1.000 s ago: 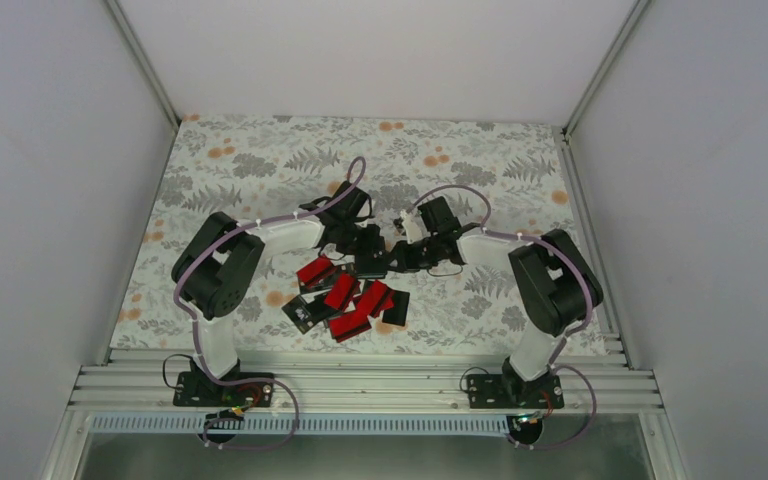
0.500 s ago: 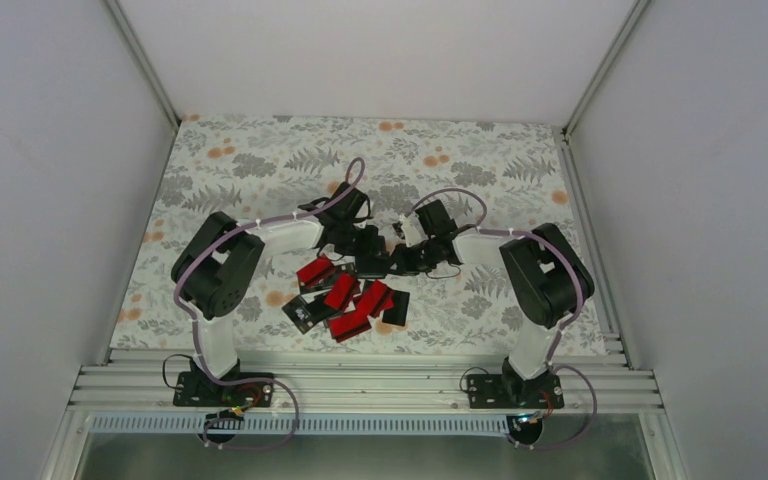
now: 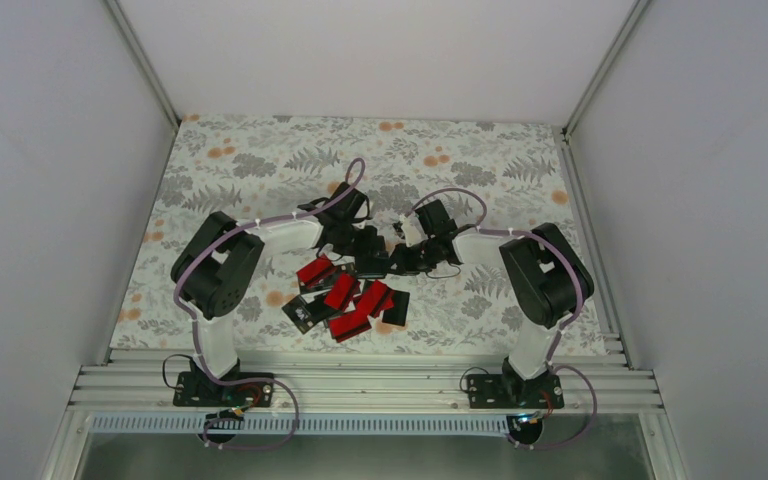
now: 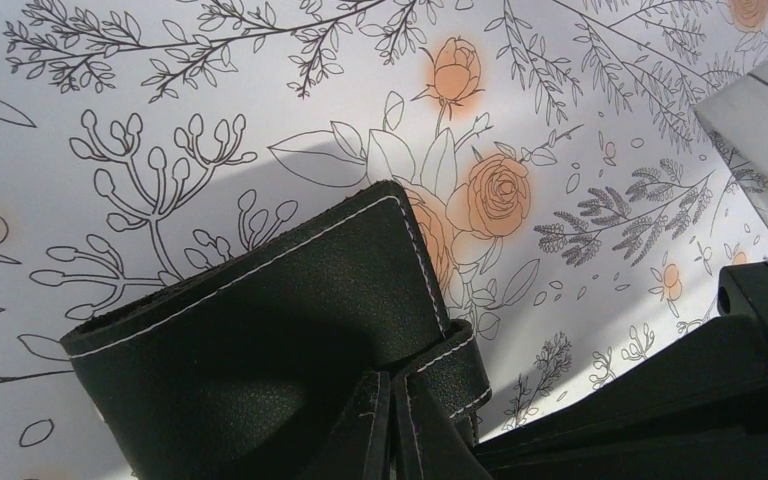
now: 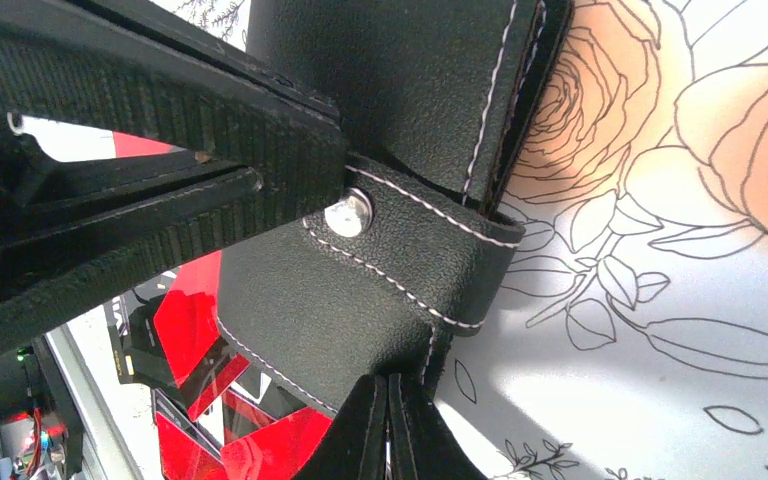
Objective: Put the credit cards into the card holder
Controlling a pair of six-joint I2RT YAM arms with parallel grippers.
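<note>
The card holder (image 3: pixel 373 265), black leather with white stitching, lies on the flowered mat between my two grippers. In the left wrist view, the card holder (image 4: pixel 260 340) fills the lower left, and my left gripper (image 4: pixel 392 430) is shut on its strap end. From the right wrist camera, my right gripper (image 5: pixel 387 430) is shut on the card holder (image 5: pixel 360 310) just below the strap's silver snap (image 5: pixel 348 213). The left gripper's ribbed fingers (image 5: pixel 160 140) clamp from the other side. Red and black credit cards (image 3: pixel 345 300) lie in a loose pile just nearer the bases, and some credit cards (image 5: pixel 230 440) also show past the holder.
The flowered mat (image 3: pixel 260 170) covers the table, with white walls on three sides. An aluminium rail (image 3: pixel 360 385) carrying both arm bases runs along the near edge. The right gripper's black body (image 4: pixel 660 400) sits close at the lower right of the left wrist view.
The right arm's elbow has shifted slightly left and toward the middle. Both grippers have stayed shut at the card holder, and the cards have not moved.
</note>
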